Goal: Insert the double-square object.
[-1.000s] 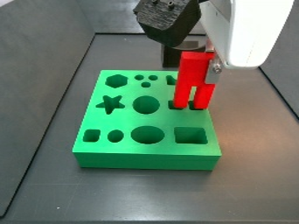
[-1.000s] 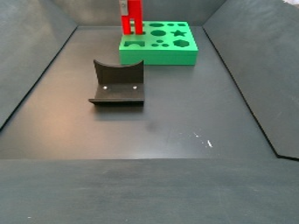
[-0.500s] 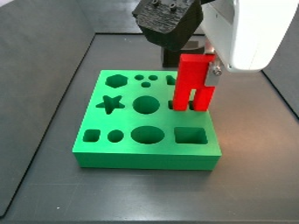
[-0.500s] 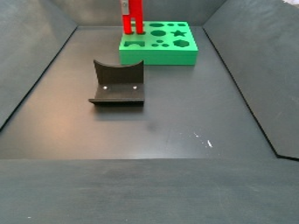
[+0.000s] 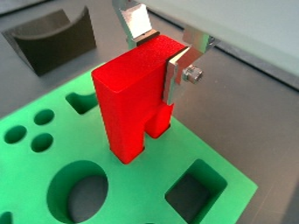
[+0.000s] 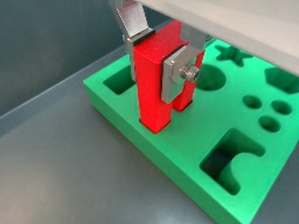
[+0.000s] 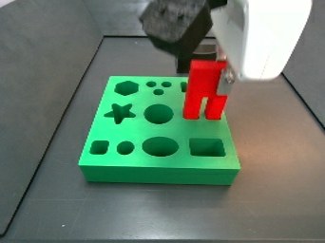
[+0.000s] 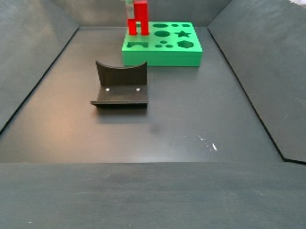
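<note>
The double-square object [image 7: 203,90], a tall bright red block with two square prongs, stands upright over the right side of the green board [image 7: 140,163]. My gripper [image 7: 211,65] is shut on its upper part. In both wrist views the silver fingers [image 5: 177,77] [image 6: 176,72] clamp the block's [image 5: 126,96] [image 6: 155,83] two sides. Its prong tips meet the board's [image 5: 135,188] [image 6: 201,122] top face; I cannot tell whether they have entered a hole. In a side view the block [image 8: 139,18] rises from the board's [image 8: 167,56] far-left part, with the gripper cut off above.
A dark grey curved block [image 8: 120,85] [image 5: 52,39] stands on the floor apart from the board. The board has star, hexagon, round and rectangular holes, with a rectangular hole [image 7: 207,145] in front of the red block. Grey walls enclose the floor.
The gripper and the red block have shifted slightly sideways across the board, a few pixels left in one side view. The grip is unchanged and the block stays upright.
</note>
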Controlling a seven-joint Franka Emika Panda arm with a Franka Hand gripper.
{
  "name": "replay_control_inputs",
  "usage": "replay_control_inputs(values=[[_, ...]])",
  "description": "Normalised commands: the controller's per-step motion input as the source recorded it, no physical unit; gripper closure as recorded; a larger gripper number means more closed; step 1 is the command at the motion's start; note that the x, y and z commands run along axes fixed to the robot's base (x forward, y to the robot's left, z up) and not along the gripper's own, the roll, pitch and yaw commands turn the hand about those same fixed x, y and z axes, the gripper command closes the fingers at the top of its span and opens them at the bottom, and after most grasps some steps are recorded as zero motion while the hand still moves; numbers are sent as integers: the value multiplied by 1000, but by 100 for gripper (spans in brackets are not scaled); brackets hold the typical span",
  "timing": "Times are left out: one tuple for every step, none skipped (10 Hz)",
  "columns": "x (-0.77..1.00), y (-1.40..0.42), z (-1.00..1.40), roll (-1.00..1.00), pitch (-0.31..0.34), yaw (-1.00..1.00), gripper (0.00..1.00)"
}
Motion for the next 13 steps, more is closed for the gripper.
replay_control_inputs(values=[[3,-60,-329,0,0,-23,100],[117,-129,-354,44,0,-43,100],[154,-283,-254,167,0,-31,100],[177,-266,-197,210,10,-29,100],[214,-169,-234,161,19,-57,100],[177,-149,-257,161,7,-51,100],[214,-223,-200,221,53,-66,100],[183,-246,-237,233,27,-49,100],[203,-183,-306,166,19,-69,100],[191,-123,-369,107,0,-69,100],[37,-26,-271,50,0,-3,100],[0,6,0,-34,-3,0,100],[0,0,0,0,0,0,100]])
